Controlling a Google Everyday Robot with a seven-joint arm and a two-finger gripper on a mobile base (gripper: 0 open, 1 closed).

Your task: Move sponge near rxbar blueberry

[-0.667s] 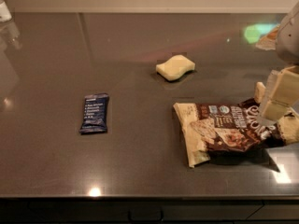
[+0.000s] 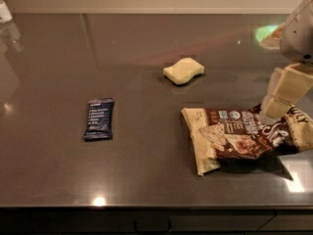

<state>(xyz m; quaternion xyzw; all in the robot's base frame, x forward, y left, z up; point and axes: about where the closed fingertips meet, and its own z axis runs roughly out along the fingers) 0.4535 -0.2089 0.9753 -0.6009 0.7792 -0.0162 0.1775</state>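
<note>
The pale yellow sponge (image 2: 184, 71) lies flat on the dark tabletop (image 2: 146, 170), a little right of centre and toward the back. The dark blue rxbar blueberry (image 2: 99, 118) lies flat to the left and nearer the front, well apart from the sponge. My gripper (image 2: 281, 94), cream and blocky, hangs at the right edge of the view, above the far right end of the chip bag. It is to the right of the sponge, clearly apart from it, and holds nothing that I can see.
A large brown-and-cream chip bag (image 2: 244, 136) lies on the right between the gripper and the front edge. A clear bottle (image 2: 5, 11) stands at the far left corner. The table's front edge runs along the bottom.
The gripper has shifted a little to the left, still over the chip bag's right end. The sponge, the bar and the bag have not moved.
</note>
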